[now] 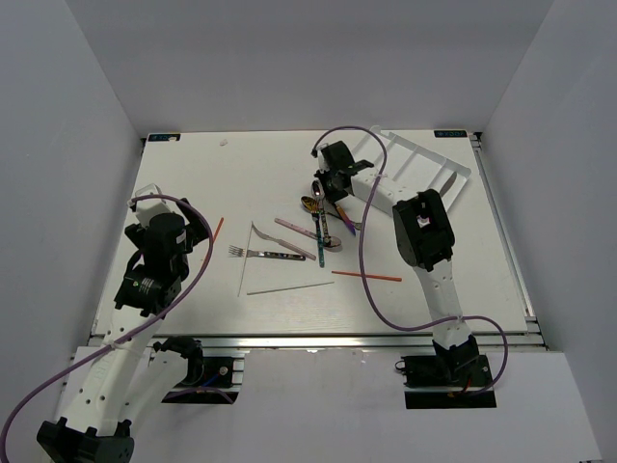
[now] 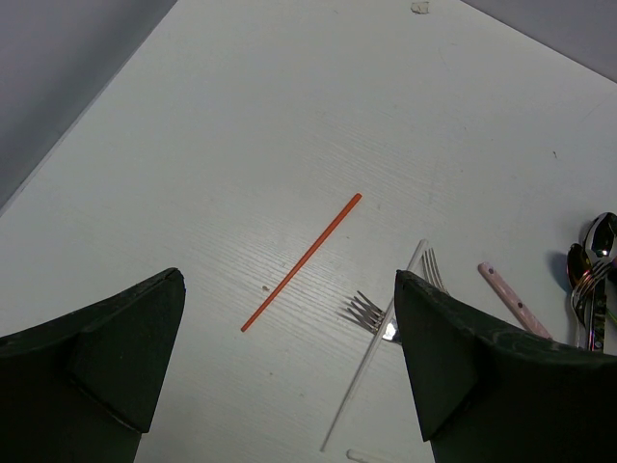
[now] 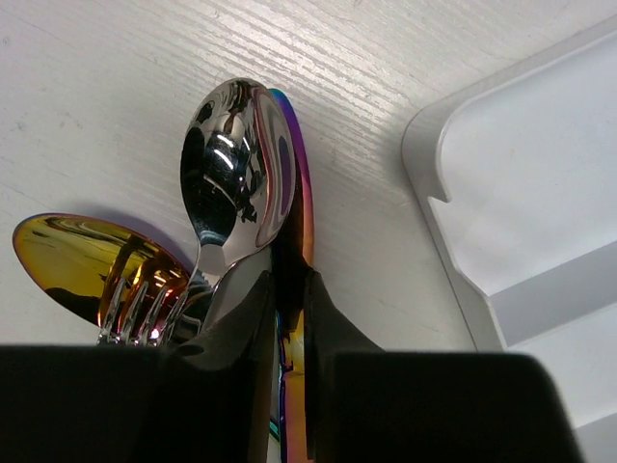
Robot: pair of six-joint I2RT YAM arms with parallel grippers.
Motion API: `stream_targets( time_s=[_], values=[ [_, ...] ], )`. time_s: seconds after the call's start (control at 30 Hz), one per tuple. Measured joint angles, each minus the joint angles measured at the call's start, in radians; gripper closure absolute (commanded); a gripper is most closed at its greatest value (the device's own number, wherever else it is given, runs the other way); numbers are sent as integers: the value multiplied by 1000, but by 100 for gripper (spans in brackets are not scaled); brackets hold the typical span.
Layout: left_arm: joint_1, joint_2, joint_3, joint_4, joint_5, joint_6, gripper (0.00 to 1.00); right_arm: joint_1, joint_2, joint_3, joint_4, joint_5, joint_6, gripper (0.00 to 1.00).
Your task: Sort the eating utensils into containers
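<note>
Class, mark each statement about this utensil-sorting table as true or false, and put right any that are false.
1. The left claw is open, and a red chopstick lies on the table between its fingers in the left wrist view. True.
2. The right claw hangs open over the tray. False: it is shut on an iridescent utensil beside the tray.
3. A silver spoon sits right beside that iridescent utensil. True.
4. Every chopstick is already in the tray. False: a second red chopstick and a pale chopstick also lie on the table.
</note>
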Motion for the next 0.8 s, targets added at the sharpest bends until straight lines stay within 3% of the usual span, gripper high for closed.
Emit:
stream_targets(
  time_s=[0.1,0.8],
  values=[
    [0,0,0,0,0,0,2,0,2,7,-10,1,-7,100],
    [0,-13,0,0,0,0,2,-2,-138,-103,-39,-48,177,100]
  ],
)
